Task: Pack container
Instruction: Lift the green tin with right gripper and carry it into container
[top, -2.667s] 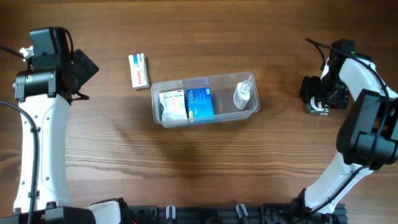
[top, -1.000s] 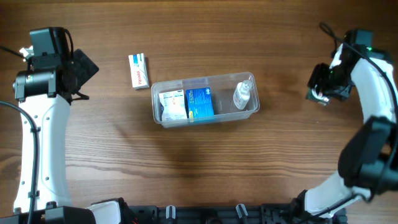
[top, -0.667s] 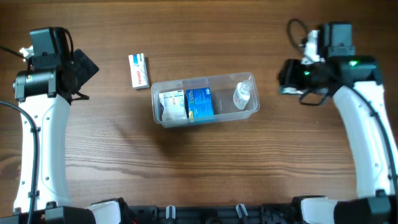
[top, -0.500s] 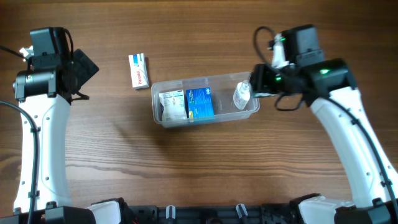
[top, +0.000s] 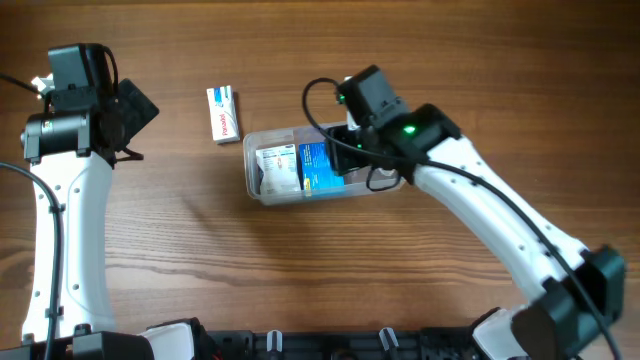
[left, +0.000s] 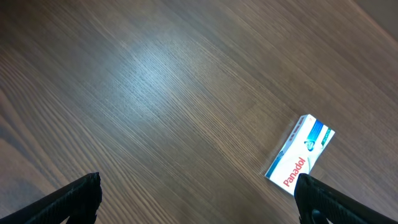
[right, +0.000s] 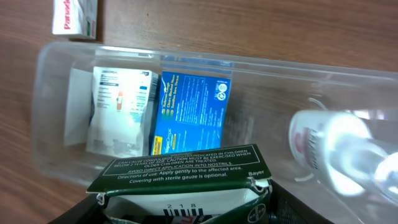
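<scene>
Item: container (top: 250, 175); clear shallow tub, mid-worktop, slightly toward the far edge; long axis runs from the worktop's left edge toward its right edge, a little skewed.
Contents: white box (top: 275, 170) at the left end; blue packet (top: 318, 165) beside it; clear bottle (right: 339, 143) standing at the right end.
Outside it: Panadol box (top: 223, 113) on the worktop off the tub's far-left corner.
Right gripper (right: 186, 214): clamped on a green-topped carton (right: 186, 171); directly above the tub, over its middle by the blue packet; I judge the free floor lies between packet and bottle, so my descent turns on shifting toward the bottle end.
Left gripper (left: 199, 202): spread wide, holding nothing, by the worktop's left edge; well apart from the tub; right arm is far nearer.
Change: right arm has swung in from the worktop's right edge; left arm, tub contents and Panadol box unmoved.
</scene>
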